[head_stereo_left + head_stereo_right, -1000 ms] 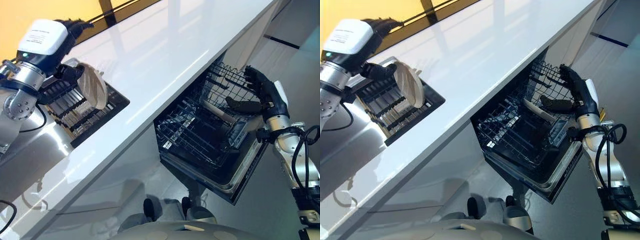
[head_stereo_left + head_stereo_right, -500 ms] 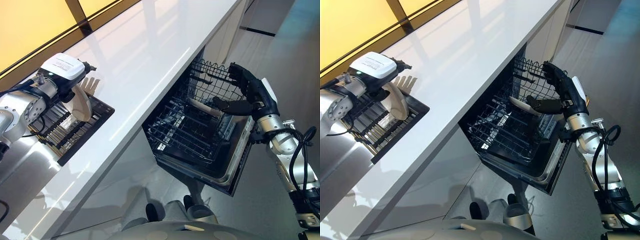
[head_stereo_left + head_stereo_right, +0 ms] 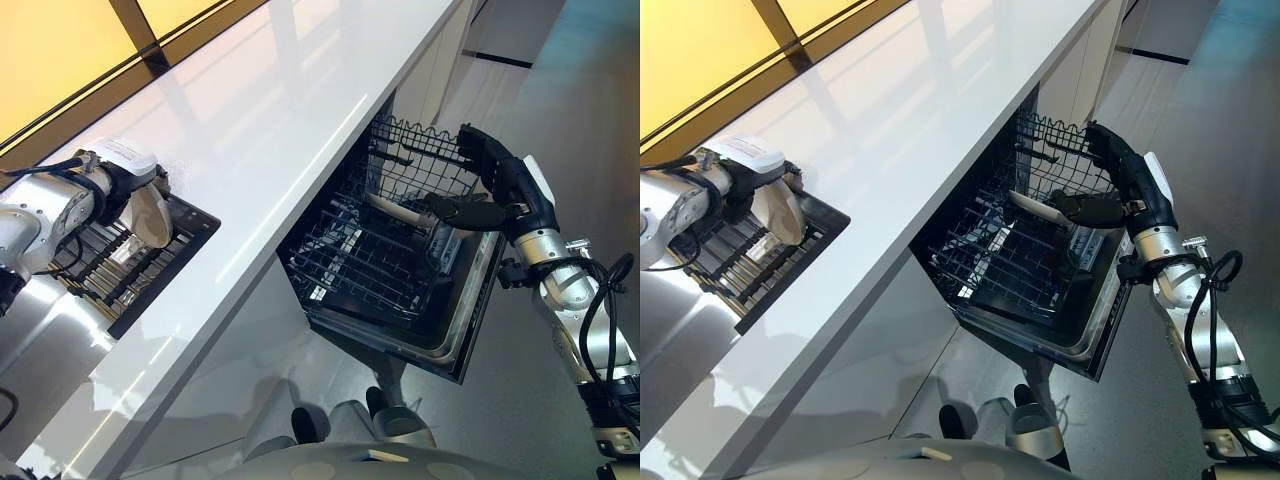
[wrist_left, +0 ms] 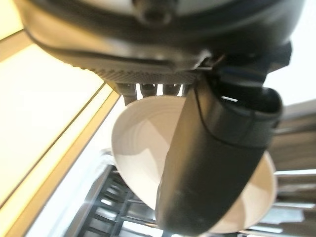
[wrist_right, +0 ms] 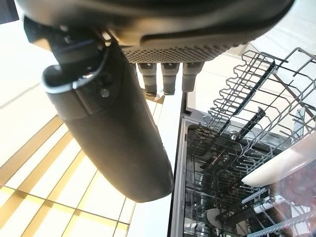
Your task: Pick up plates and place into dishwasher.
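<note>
At the left edge of the left eye view, the left robot hand (image 3: 118,185) is open around a white plate (image 3: 152,215), about to close, which stands on edge in the black dish rack (image 3: 150,262) set into the white desk (image 3: 270,110). In the left wrist view the thumb (image 4: 217,163) lies across the plate's face (image 4: 140,148) and the fingers curl behind its rim, so the plate is between them but not yet pinched. The plate's lower edge sits among the rack's slats; whether it rests on them or is just clear cannot be told. No other dish can be made out in the rack.

In the middle of the frame, below the desk's front edge, the dishwasher (image 3: 400,330) is open, its door (image 3: 478,320) folded down toward the lower right and its wire basket (image 3: 380,250) pulled out. One white plate (image 3: 400,212) already lies tilted in the basket, toward its upper right part; the same plate shows at the edge of the right wrist view (image 5: 281,165), resting against the wire tines. The rest of the basket holds only its own dark racks.

The right robot hand (image 3: 490,195) hovers at the right of the frame, above the basket's far side and just beside the loaded plate, its fingers loosely spread with the thumb (image 5: 108,133) standing apart, holding nothing.
</note>
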`<state>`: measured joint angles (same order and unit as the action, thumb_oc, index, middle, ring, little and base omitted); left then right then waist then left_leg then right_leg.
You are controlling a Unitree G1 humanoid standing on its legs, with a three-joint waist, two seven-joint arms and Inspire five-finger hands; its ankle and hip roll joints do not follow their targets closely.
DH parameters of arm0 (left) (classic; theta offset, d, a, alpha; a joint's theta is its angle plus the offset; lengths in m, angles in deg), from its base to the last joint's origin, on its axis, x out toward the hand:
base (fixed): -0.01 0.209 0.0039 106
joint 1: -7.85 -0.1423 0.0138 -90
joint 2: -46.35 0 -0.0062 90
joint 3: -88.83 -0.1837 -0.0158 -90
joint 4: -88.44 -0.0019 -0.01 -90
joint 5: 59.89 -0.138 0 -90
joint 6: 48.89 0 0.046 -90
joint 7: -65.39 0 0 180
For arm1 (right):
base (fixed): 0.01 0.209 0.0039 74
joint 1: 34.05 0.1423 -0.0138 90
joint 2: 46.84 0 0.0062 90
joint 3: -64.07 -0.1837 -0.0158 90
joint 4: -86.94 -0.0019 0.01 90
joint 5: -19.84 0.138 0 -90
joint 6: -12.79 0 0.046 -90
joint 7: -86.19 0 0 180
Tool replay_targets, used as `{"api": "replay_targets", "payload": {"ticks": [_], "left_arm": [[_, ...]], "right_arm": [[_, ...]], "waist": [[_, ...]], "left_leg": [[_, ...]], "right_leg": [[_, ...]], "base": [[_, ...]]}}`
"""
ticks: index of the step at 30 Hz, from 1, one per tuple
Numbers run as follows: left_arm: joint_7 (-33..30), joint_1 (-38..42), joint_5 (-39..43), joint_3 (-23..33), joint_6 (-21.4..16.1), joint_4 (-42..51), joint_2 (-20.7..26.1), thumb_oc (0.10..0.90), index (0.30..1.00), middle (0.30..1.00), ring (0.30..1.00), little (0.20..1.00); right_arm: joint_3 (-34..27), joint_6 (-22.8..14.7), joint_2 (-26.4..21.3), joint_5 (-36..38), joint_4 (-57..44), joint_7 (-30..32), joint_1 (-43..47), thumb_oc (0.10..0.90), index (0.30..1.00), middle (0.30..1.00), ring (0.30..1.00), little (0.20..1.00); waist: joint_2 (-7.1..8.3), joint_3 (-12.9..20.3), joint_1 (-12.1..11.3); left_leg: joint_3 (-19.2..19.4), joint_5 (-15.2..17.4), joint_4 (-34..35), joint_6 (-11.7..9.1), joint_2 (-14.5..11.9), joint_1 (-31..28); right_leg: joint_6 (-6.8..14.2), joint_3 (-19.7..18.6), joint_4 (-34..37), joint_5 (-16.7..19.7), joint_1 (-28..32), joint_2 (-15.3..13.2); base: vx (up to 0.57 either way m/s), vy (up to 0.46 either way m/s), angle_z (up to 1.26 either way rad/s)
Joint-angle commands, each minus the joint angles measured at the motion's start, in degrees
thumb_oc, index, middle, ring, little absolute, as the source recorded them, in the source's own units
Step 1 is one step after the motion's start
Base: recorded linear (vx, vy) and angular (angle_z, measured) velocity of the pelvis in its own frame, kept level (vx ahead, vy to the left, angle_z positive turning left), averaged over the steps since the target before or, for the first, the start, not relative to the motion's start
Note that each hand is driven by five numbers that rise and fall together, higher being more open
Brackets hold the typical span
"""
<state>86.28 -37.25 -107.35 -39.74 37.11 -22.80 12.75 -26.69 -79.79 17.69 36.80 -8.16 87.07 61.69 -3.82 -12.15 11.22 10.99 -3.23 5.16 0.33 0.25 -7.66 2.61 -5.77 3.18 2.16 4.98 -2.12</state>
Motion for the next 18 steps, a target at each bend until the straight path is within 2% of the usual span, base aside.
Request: {"api": "replay_targets", "payload": {"ticks": [1,5,9,14,17,18], "left_arm": [[-2.1,10.4,-8.1,-2.0,1.9,-5.1,3.5,0.100,0.300,0.300,0.300,0.200],[-4.5,11.3,-10.4,-3.5,2.5,-4.5,4.1,0.100,0.300,0.300,0.300,0.200],[-8.0,10.7,-12.2,-3.2,4.8,-3.1,4.3,0.100,0.300,0.300,0.300,0.200],[-14.2,6.7,-12.9,0.3,1.8,0.1,3.8,0.100,0.300,0.300,0.300,0.200],[-15.1,4.8,-12.0,2.2,1.9,2.3,4.0,0.100,0.300,0.300,0.300,0.200],[-17.1,3.8,-9.0,3.4,2.1,3.6,4.4,0.100,0.300,0.300,0.300,0.200]], "right_arm": [[-1.9,-6.5,-5.3,2.6,-6.8,1.8,5.8,0.800,0.900,0.900,0.900,0.900],[-1.5,-6.9,-5.5,2.8,-6.7,2.3,5.6,0.800,0.900,0.900,0.900,0.900],[-1.1,-7.1,-5.4,3.0,-6.8,3.3,5.7,0.800,0.900,0.900,0.900,0.900],[-1.8,-7.9,-5.0,3.0,-6.9,4.5,5.5,0.800,0.900,0.900,0.900,0.900],[-2.1,-8.3,-5.1,2.7,-7.0,5.8,5.7,0.800,0.900,0.900,0.900,0.900],[-2.4,-9.0,-5.3,1.7,-7.3,7.9,6.2,0.800,0.900,0.900,0.900,0.900]], "waist": [[-1.15,5.4,-0.1],[-0.97,5.5,-0.5],[-0.53,5.8,-1.2],[0.05,6.1,-2.1],[0.11,6.3,-2.5],[0.16,6.4,-2.9]], "left_leg": [[-2.7,6.8,-0.2,3.8,5.4,-1.4],[-2.9,6.7,-0.2,3.6,5.3,-1.4],[-3.4,6.7,-0.2,3.5,5.2,-1.3],[-4.2,6.6,-0.2,3.3,5.1,-1.3],[-4.7,6.6,-0.2,3.2,5.1,-1.3],[-5.0,6.6,-0.2,3.1,5.1,-1.3]], "right_leg": [[3.8,1.6,-3.5,0.2,-2.7,3.1],[3.6,1.8,-3.0,-0.1,-2.5,3.2],[3.4,2.5,-2.5,-0.2,-2.1,3.3],[3.0,3.7,-2.0,-0.3,-1.5,3.4],[2.8,4.2,-1.7,-0.4,-1.2,3.4],[2.8,4.5,-1.6,-0.5,-1.0,3.4]], "base": [[-0.01,-0.017,-0.03],[-0.01,-0.031,-0.04],[-0.02,-0.055,0.00],[-0.02,-0.055,0.00],[-0.02,-0.039,0.06],[-0.02,-0.035,0.10]]}}
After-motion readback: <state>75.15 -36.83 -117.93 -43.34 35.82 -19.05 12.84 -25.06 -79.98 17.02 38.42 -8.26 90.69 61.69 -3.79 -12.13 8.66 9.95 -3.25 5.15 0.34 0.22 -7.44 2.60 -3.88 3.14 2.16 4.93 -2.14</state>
